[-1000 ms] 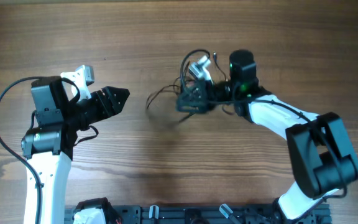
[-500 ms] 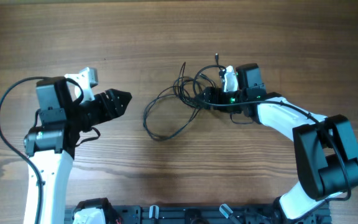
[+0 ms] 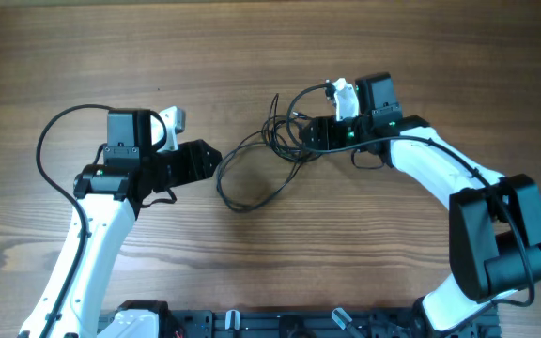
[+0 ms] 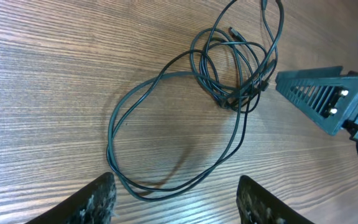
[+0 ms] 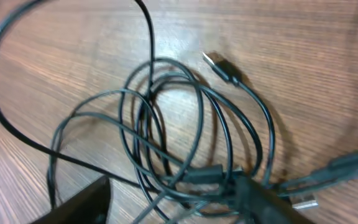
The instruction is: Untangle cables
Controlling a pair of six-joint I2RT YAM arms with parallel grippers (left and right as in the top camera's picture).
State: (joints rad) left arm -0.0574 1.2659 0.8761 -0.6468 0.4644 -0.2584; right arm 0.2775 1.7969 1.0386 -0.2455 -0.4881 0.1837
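Left gripper (image 3: 207, 160) sits left of the knot (image 4: 235, 99), fingers spread and holding nothing. In its wrist view both fingertips flank the near edge of the loop (image 4: 109, 146), which trails left from the knot across the table (image 3: 252, 56). The cables (image 5: 197, 177) lie flat on the wood and gather at the knot, where at least 3 turns cross. Right gripper (image 3: 313, 136) is just right of the knot and hovering above it. Its fingers are also spread, several strands run below them, and it pinches none that I can see.

Likely risks:

1. If left gripper closes on the loop it may catch 2 strands, since the loop runs doubled there. Pulling both away from the knot would probably cinch the knot.
2. The wires are thin and lie flat, so fingers coming down on either side of the knot could close on wood or skid, flicking the bundle away.
3. If right gripper comes straight down and closes, it would likely clamp the whole knot, not 1 cable. A lift would then carry everything as 1 clump.
4. The plug (image 5: 219, 65) beyond the knot lies free. Dragged through the turns, it could snag.
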